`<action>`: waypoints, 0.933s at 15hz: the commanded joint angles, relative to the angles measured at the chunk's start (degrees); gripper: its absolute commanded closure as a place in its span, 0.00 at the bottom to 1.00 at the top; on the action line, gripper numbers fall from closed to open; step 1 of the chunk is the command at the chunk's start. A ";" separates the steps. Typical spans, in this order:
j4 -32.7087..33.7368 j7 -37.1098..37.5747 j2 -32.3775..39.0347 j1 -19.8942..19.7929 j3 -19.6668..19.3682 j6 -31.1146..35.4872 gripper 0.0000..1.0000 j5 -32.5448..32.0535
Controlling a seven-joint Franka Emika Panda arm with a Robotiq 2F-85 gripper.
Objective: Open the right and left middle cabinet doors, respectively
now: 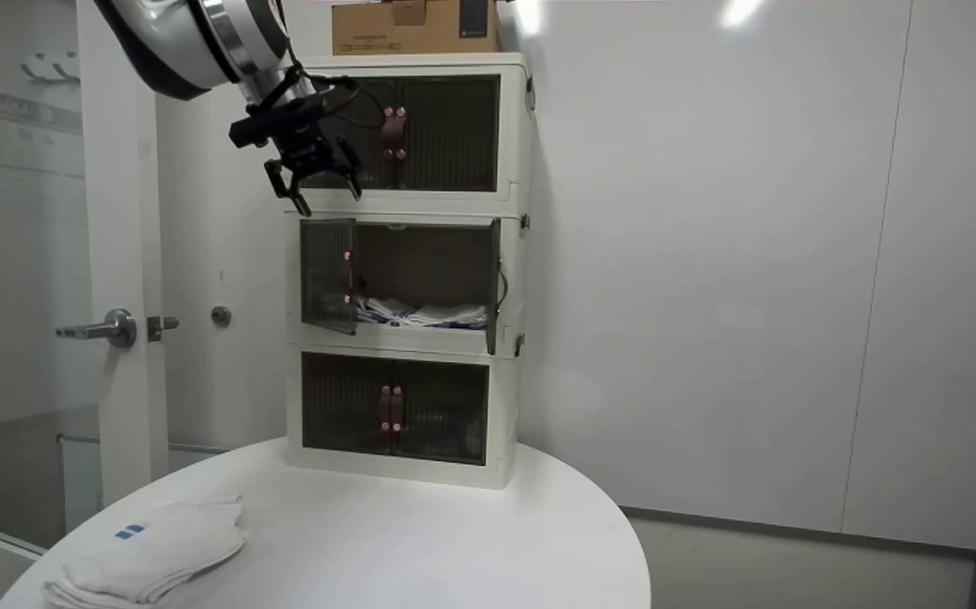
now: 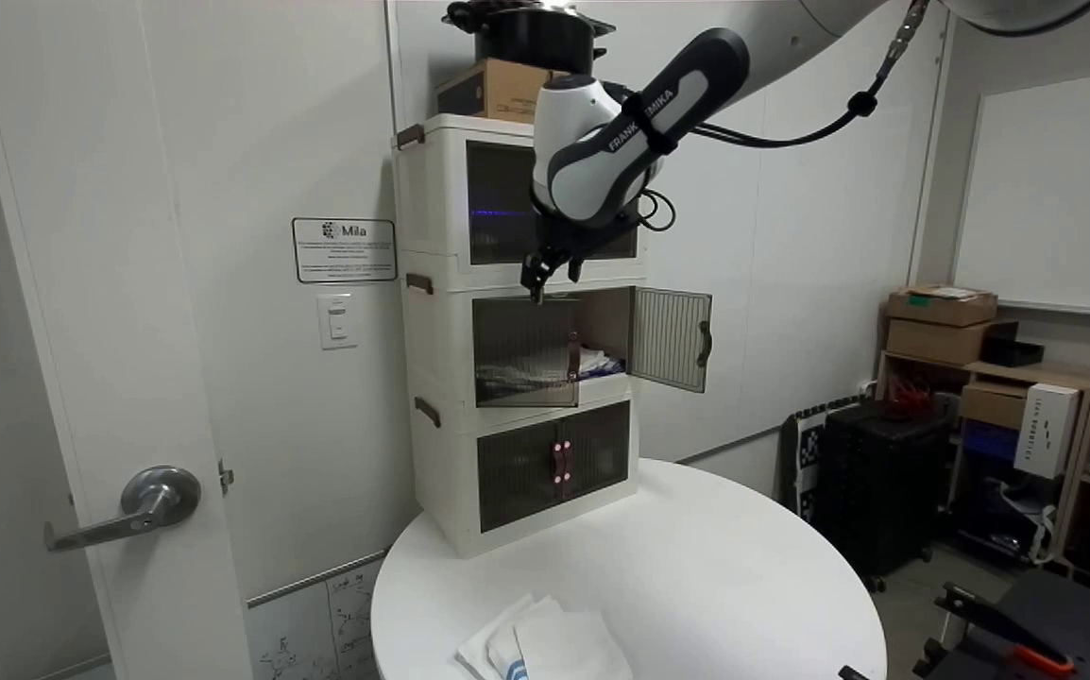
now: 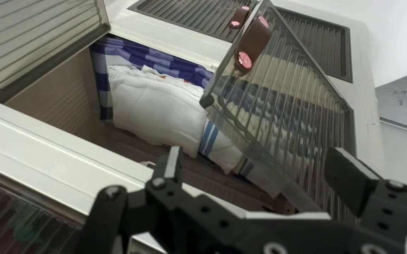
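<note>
Both middle doors of the white three-tier cabinet stand swung outward. The left middle door, smoky and ribbed, is angled partway out. The right middle door is turned far out, almost edge-on in an exterior view. Upside down in the wrist view, the left middle door with its brown-and-pink handle shows at right, the right middle door at upper left. My gripper hangs open in front of the cabinet, above the left middle door, nothing between its fingers.
Folded white cloths lie on a blue checked cloth inside the middle compartment. The top doors and bottom doors are closed. More white cloth rests on the round table. A cardboard box sits atop the cabinet.
</note>
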 commanded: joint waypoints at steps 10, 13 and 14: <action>-2.29 -13.87 4.49 0.01 0.07 7.64 0.00 8.71; -2.04 -12.92 4.77 1.50 -0.68 6.28 0.00 7.58; -2.09 -12.60 4.74 1.99 -0.85 6.24 0.00 7.20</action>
